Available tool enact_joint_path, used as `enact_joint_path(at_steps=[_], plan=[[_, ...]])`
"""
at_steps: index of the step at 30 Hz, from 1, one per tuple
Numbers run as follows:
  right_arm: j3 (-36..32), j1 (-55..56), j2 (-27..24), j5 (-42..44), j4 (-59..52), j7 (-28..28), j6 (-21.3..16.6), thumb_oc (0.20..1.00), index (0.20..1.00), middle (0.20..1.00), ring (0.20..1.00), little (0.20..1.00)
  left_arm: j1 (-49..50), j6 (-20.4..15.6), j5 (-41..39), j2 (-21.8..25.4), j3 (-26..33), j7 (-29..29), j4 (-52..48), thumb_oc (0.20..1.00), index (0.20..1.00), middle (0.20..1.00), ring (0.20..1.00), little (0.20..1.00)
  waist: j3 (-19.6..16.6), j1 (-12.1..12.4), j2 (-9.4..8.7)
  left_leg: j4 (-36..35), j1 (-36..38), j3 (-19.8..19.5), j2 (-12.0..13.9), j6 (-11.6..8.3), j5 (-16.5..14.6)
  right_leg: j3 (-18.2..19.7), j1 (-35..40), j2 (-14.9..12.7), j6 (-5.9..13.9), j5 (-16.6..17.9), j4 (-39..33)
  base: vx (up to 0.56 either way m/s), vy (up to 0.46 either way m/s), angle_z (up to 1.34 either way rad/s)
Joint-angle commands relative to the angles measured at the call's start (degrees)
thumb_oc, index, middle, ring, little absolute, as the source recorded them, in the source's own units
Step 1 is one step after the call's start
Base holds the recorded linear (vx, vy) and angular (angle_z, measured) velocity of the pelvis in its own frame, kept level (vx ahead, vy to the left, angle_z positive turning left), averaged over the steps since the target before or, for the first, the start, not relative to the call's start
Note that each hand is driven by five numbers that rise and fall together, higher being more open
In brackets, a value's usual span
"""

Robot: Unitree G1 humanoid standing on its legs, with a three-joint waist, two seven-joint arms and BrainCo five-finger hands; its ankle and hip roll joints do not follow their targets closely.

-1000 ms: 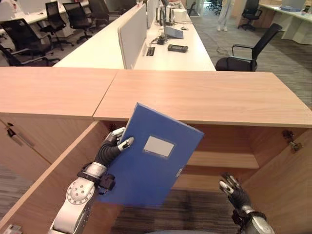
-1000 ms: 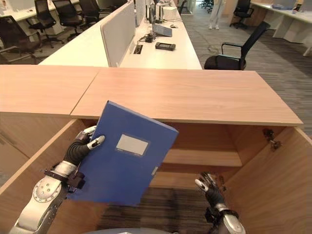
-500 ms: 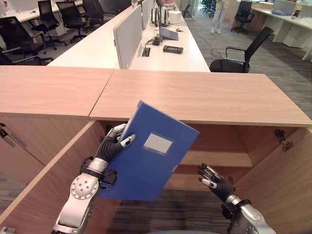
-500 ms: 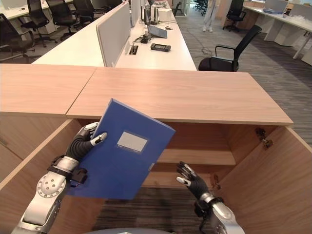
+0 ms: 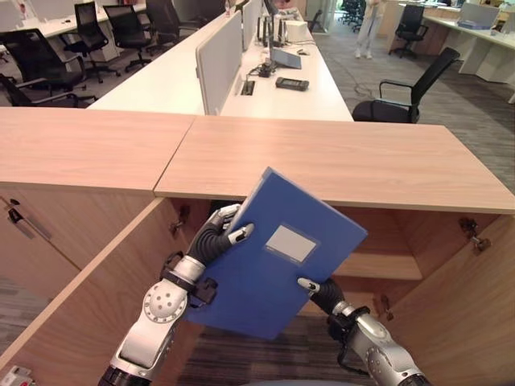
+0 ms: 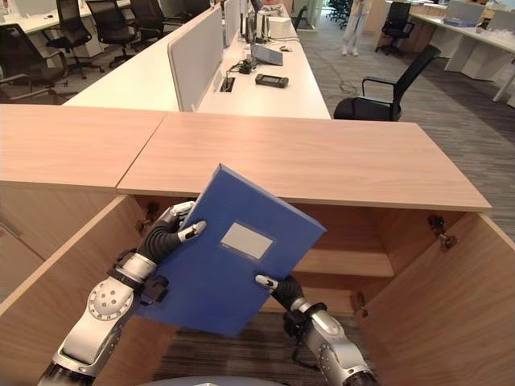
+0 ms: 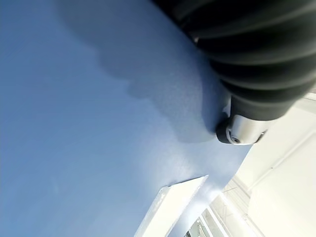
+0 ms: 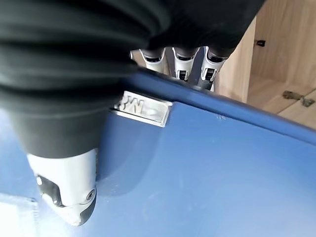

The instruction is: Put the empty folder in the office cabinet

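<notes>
**Blue folder held tilted at the open cabinet**

The wooden cabinet [image 5: 338, 161] stands open, its shelf [image 5: 386, 265] at 3 o'clock from the folder. The blue folder [image 5: 273, 265] hangs before the opening, its long axis running from 7 to 1 o'clock, its label [image 5: 291, 243] facing up. The left hand [image 5: 219, 235] grips its 10 o'clock edge, thumb on the cover. The right hand [image 6: 282, 288] is open around the 4 o'clock edge, thumb on top, fingers [image 8: 180, 63] behind.

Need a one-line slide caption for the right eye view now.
The left hand grips the tilted blue folder, the open right hand around its edge, before the open cabinet.
</notes>
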Motion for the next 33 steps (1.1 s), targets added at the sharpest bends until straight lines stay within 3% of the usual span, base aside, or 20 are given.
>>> enact_joint_path(at_steps=[1,10,11,18,22,33], plan=[[2.5,-5.9,2.8,3.7,-0.3,1.0,-2.6,1.000,1.000,1.000,1.000,1.000,-5.9,-4.5,-4.9,-0.7,-1.3,0.9,-3.2,0.200,0.200,0.200,0.200,0.200,-0.2,0.4,-1.87,-0.2,-1.8,-2.4,1.2,-2.41,-1.1,-3.0,3.0,-0.4,2.98,-5.5,0.4,0.00,0.000,0.00],[8.0,-10.9,7.8,7.2,4.2,-0.1,-2.2,1.000,1.000,1.000,1.000,1.000,-9.4,-3.7,-10.4,-1.8,-5.3,0.4,-3.5,0.200,0.200,0.200,0.200,0.200,0.4,0.9,-1.62,-0.2,-2.2,-2.7,1.5,-2.47,-0.6,-3.1,2.7,-0.2,2.70,-5.5,0.4,0.00,0.000,0.00],[8.3,-11.4,8.3,8.0,4.8,0.0,-2.2,0.200,0.200,0.200,0.200,0.200,-9.9,-3.6,-10.4,-1.8,-5.5,0.6,-3.4,0.200,0.200,0.200,0.200,0.200,0.5,1.0,-1.62,-0.2,-2.2,-2.7,1.5,-2.52,-0.6,-3.1,2.6,-0.2,2.67,-5.5,0.4,0.00,0.000,0.00],[8.5,-8.3,10.5,15.3,3.4,0.9,-1.8,0.200,0.200,0.200,0.200,0.200,-9.8,-2.3,-12.2,-2.1,-6.9,0.6,-1.7,0.200,0.200,0.200,0.200,0.200,0.8,0.4,-1.28,-0.2,-2.4,-2.7,1.8,-2.77,-0.1,-3.3,2.5,0.1,2.41,-5.5,0.4,0.00,0.000,0.00],[5.4,-3.8,11.5,18.8,7.9,-0.2,-0.7,0.200,0.200,0.200,0.200,0.200,-8.1,0.6,-16.2,-2.0,-8.2,-0.8,1.6,0.200,0.200,0.200,0.200,0.200,0.9,-0.6,-0.84,-0.2,-2.3,-2.4,2.1,-3.00,-0.1,-3.0,2.5,0.5,2.24,-5.7,0.4,0.00,0.000,0.00],[-0.7,0.5,12.9,20.8,13.5,-3.4,0.1,0.200,0.200,0.200,0.200,0.200,-2.8,4.7,-20.0,-1.7,-8.2,-1.5,9.1,0.200,0.200,0.200,0.200,0.200,0.7,-1.9,-0.37,-0.2,-2.2,-1.6,2.6,-3.18,0.0,-2.5,2.1,1.1,2.15,-5.8,0.4,0.00,-0.013,-0.04]])
